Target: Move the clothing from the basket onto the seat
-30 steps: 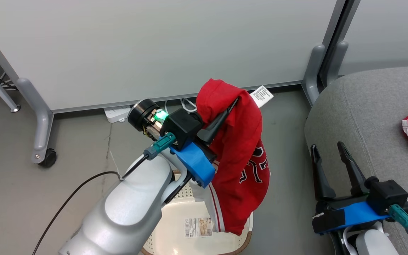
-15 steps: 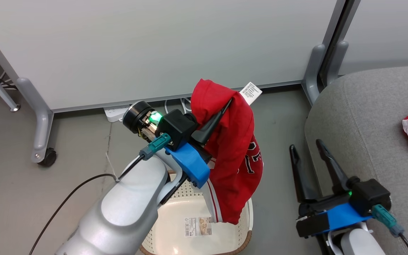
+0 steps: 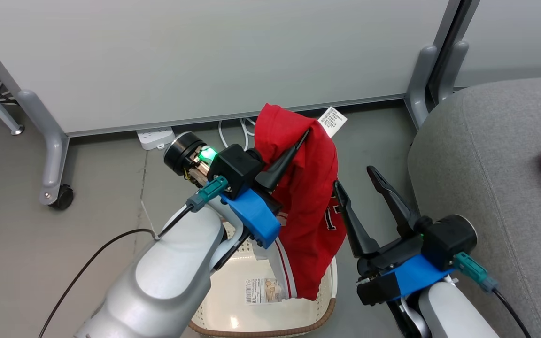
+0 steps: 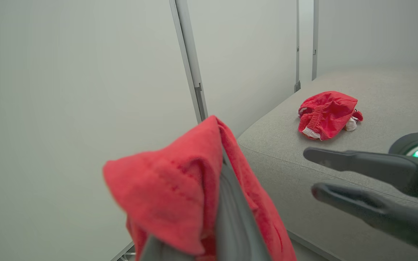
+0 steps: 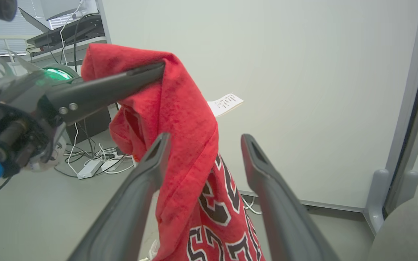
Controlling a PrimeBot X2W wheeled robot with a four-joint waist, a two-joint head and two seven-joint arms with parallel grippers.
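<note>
My left gripper (image 3: 302, 135) is shut on a red jersey (image 3: 310, 197) with white-and-black lettering, holding it up by a fold. The fabric hangs down over the cream basket (image 3: 331, 300) below. In the left wrist view the red cloth (image 4: 180, 181) drapes over my own fingers. My right gripper (image 3: 355, 178) stands open right beside the jersey's right edge; in its wrist view the jersey (image 5: 191, 119) hangs just beyond the open right gripper (image 5: 205, 139). A second red garment (image 4: 327, 114) lies crumpled on the grey seat (image 3: 482, 155).
A white partition wall (image 3: 204, 56) with grey wheeled feet (image 3: 54, 155) stands behind. A power strip and cables (image 3: 155, 137) lie on the floor at its base. A white label (image 3: 332, 121) sticks out from the jersey's top.
My right gripper has swung left, from the seat's edge to the hanging jersey, staying open. The left gripper, with the jersey, has shifted slightly left. The camera has also moved a little.
</note>
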